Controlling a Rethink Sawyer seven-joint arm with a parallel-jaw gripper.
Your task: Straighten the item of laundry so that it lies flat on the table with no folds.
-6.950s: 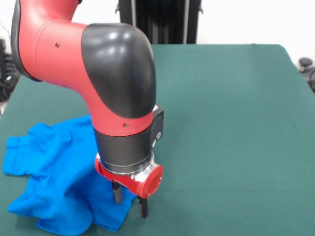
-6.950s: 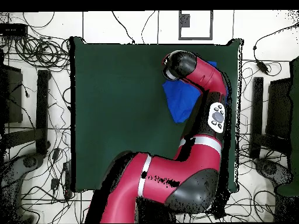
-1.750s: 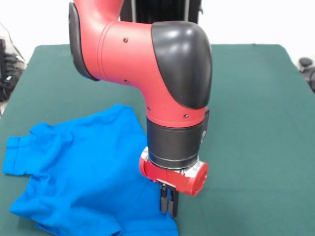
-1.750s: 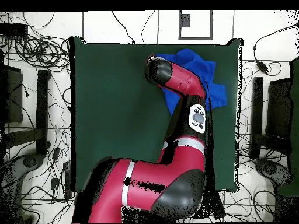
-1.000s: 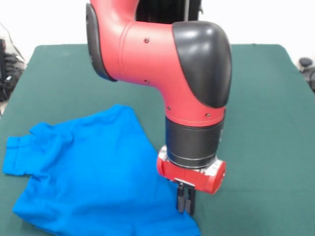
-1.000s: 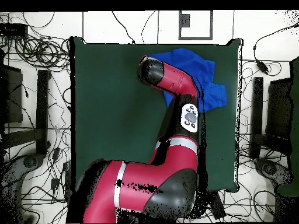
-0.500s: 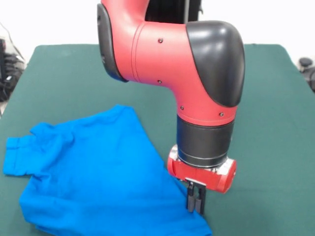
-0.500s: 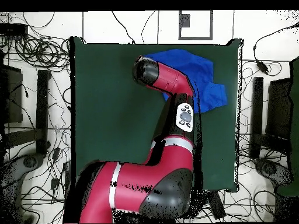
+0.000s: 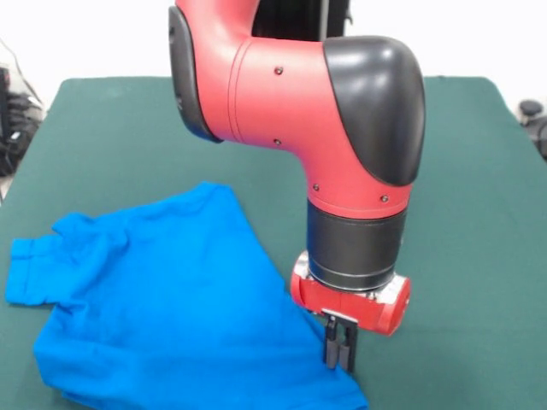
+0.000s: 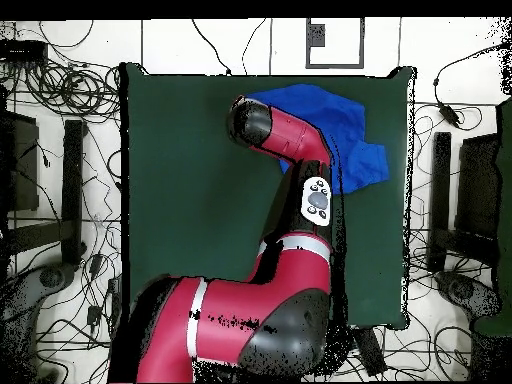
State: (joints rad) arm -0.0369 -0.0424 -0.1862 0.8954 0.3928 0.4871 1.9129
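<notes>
The bright blue T-shirt (image 9: 162, 299) lies spread over the near left part of the dark green table (image 9: 479, 188), with one sleeve at the far left and soft wrinkles. My gripper (image 9: 339, 352) is shut on the shirt's right corner, low over the table near the front edge. In the overhead view the shirt (image 10: 345, 140) shows at the top right of the table (image 10: 190, 200), partly hidden by the arm; the gripper is hidden under the arm's wrist end there.
The red and black arm (image 9: 342, 128) comes down over the middle of the table. Cables and stands (image 10: 60, 200) surround the table on the floor. A dark pedestal (image 9: 291, 26) stands at the far side.
My gripper closed on the shirt's corner and has dragged it to the right along the front edge. The shirt has been pulled wider and flatter.
</notes>
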